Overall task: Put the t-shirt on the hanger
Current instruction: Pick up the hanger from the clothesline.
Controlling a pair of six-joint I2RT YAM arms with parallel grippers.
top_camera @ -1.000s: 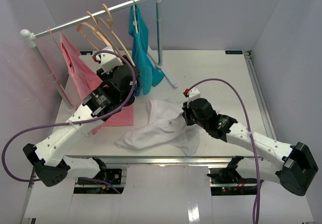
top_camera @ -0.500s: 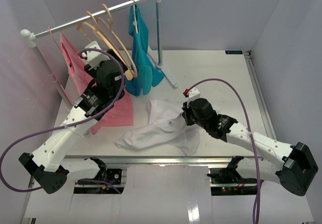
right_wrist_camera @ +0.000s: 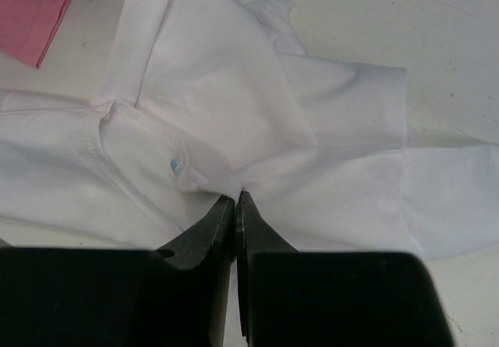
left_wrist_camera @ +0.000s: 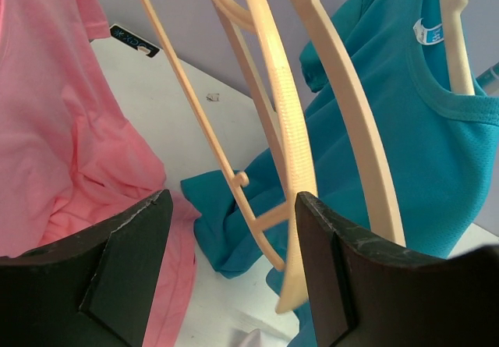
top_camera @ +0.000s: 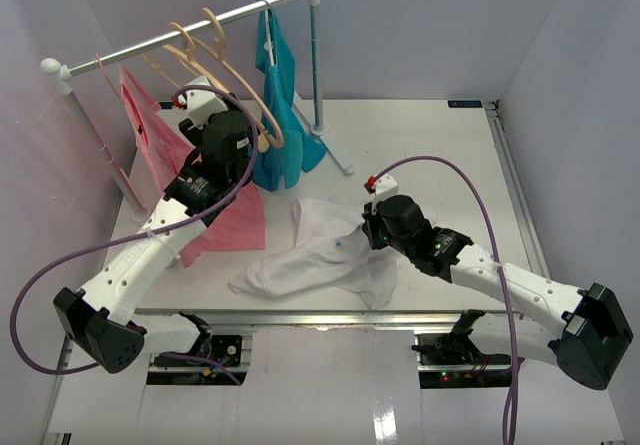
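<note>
Crowded under the white metal clothes rail: between the hanging pink cloth garment and the hanging teal-blue cloth garment, only a narrow gap, taken up by two pale beige plastic coat hangers and the left tool, jaws spread, hanger arms showing between them. Blocked further right by the upright blue-grey rack post and its slanting foot. Wide bare white tabletop beyond that post. Nearer the front, covered by the wrinkled white cloth t-shirt, pinched at a fold by the closed right tool.
</note>
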